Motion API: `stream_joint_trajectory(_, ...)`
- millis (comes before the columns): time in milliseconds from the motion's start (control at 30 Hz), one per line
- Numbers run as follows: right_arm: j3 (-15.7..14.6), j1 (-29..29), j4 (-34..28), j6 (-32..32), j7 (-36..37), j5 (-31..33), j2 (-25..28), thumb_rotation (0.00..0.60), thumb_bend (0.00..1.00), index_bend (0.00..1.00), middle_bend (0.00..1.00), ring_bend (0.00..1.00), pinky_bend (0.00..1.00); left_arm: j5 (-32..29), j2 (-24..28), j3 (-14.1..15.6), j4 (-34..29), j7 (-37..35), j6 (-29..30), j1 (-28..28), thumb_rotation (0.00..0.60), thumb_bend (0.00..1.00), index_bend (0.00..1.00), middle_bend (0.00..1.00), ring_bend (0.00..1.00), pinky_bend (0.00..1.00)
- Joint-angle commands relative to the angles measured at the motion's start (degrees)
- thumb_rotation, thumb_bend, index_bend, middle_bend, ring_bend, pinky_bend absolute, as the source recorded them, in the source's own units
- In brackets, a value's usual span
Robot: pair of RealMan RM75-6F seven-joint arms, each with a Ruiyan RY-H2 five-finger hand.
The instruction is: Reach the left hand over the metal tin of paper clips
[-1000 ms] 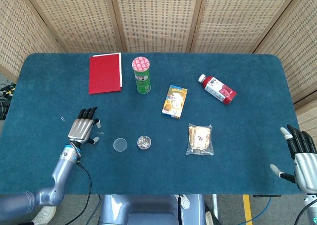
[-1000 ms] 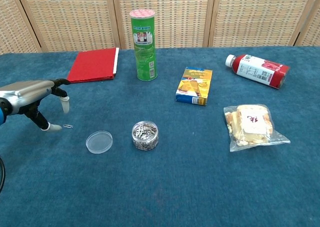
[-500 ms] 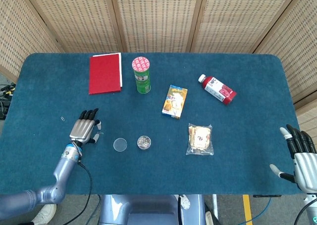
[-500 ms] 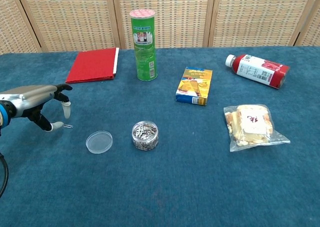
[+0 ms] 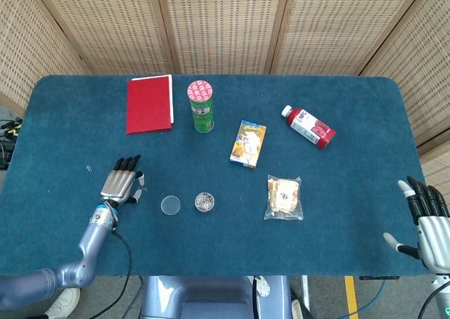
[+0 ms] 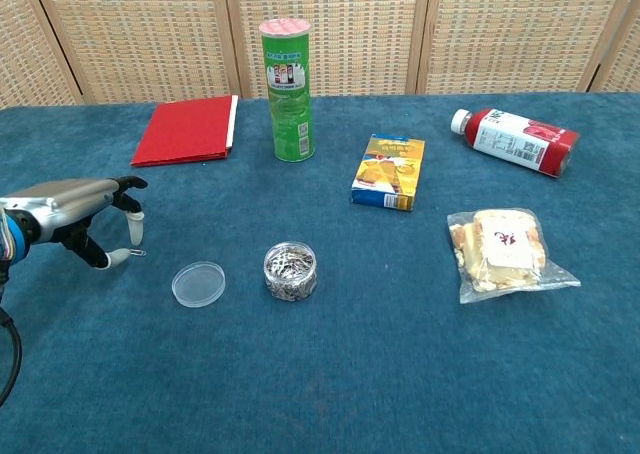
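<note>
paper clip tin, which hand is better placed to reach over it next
Left. The left hand rests on the table just beyond the clear lid from the tin of paper clips, while the right hand sits at the table's far right edge.

both my views are bright and evenly lit, the light soft and from above. shadows are faint and short: a small one sits under my left hand and beside the green canister. no glare on the blue tablecloth. focus stays sharp near and far, with no visible bending at the edges.
</note>
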Motion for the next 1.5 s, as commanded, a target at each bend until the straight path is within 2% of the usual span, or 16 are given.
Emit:
stream_joint_trajectory(33, 0.00, 0.02, -0.01, -0.05, -0.03, 0.04, -0.01, 0.600, 0.00, 0.00, 0.00, 0.00, 0.00, 0.23, -0.46, 0.10, 0.72, -0.30, -0.24, 0.08, 0.600, 0.41, 0.49, 0.00, 0.00, 0.00)
stream_joint_trajectory(567, -0.01, 0.08, 0.05, -0.18, 0.09, 0.19, 0.00, 0.600, 0.00, 0.00, 0.00, 0.00, 0.00, 1.49, -2.27, 0.20, 3.48, -1.25, -0.88, 0.49, 0.600, 0.41, 0.50, 0.00, 0.00, 0.00)
stream_joint_trajectory(867, -0.04, 0.13, 0.15, -0.20, 0.73, 0.05, 0.11, 0.600, 0.00, 0.00, 0.00, 0.00, 0.00, 2.17, -2.89, -0.27, 4.19, -1.83, -0.32, 0.82, 0.600, 0.41, 0.60, 0.00, 0.00, 0.00)
stream_joint_trajectory(1100, -0.06, 0.22, 0.23, -0.36, 1.06, 0.07, 0.12, 0.600, 0.00, 0.00, 0.00, 0.00, 0.00, 2.08, -3.54, -0.46, 4.91, -1.19, -0.34, 0.88, 0.600, 0.46, 0.68, 0.00, 0.00, 0.00)
stream_joint_trajectory(1333, -0.06, 0.25, 0.24, -0.37, 1.07, 0.07, 0.10, 0.600, 0.00, 0.00, 0.00, 0.00, 0.00, 2.39, -3.14, -0.97, 4.57, -1.60, -0.05, 1.08, 0.600, 0.47, 0.71, 0.00, 0.00, 0.00)
stream_joint_trajectory(1500, 0.00, 0.16, 0.23, -0.16, 1.48, 0.11, 0.24, 0.600, 0.00, 0.00, 0.00, 0.00, 0.00, 3.51, -0.82, -3.05, 1.03, -4.15, 1.42, 1.17, 0.600, 0.48, 0.72, 0.00, 0.00, 0.00)
